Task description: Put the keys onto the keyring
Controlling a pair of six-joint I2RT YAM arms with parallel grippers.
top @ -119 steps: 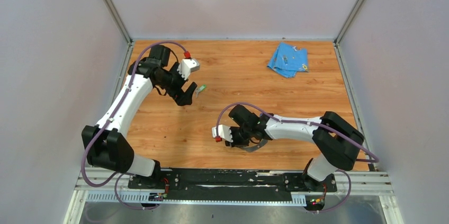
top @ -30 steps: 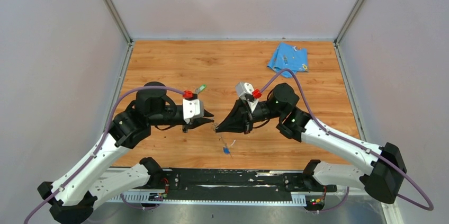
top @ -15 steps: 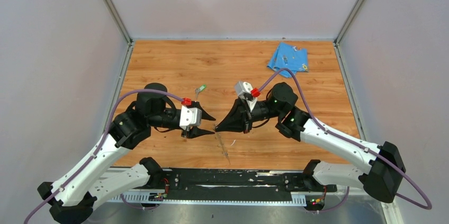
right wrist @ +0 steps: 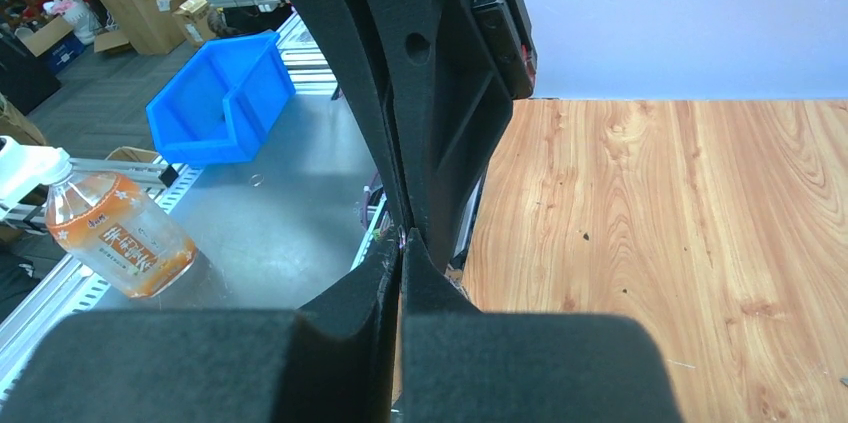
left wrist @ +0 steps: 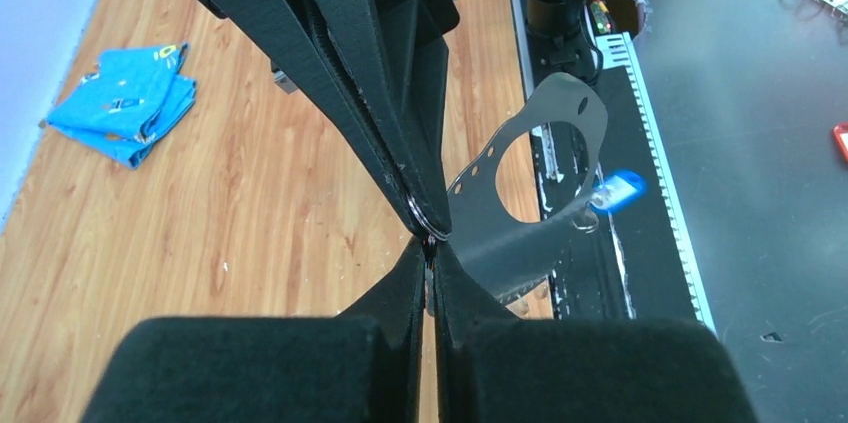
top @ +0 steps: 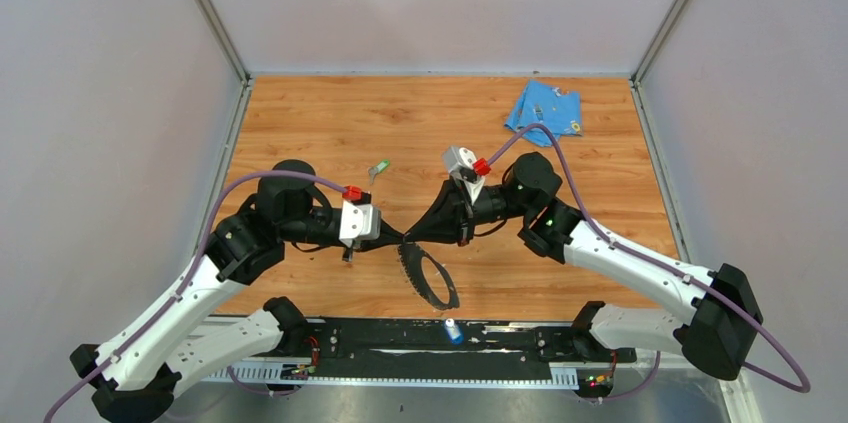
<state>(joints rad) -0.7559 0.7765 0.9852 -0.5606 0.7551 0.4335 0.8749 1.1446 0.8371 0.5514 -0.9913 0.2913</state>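
Note:
My left gripper (top: pixel 398 236) and right gripper (top: pixel 411 234) meet tip to tip above the front middle of the table. Both are shut. The right gripper (left wrist: pixel 420 213) pinches the small wire ring at the top of the keyring (left wrist: pixel 490 213), a grey metal band with an oval hole. The left gripper (left wrist: pixel 428 248) nips that ring's lower edge. The keyring (top: pixel 412 278) hangs down toward the front rail. A blue key (left wrist: pixel 620 188) dangles at its far end, over the rail (top: pixel 452 330). The green key (top: pixel 380 168) lies alone on the wood behind the left gripper. The right wrist view shows only shut fingers (right wrist: pixel 402 248).
A light-blue cloth (top: pixel 545 111) lies folded at the back right. The black base rail (top: pixel 360 335) runs along the near edge. Grey walls close in the table on three sides. Off the table, the right wrist view shows a blue bin (right wrist: pixel 225 98) and a drink bottle (right wrist: pixel 110 233).
The left gripper opened wide, then shut again at the right gripper's tips. The keyring turned and now hangs as an open loop, with the blue key lower, over the rail.

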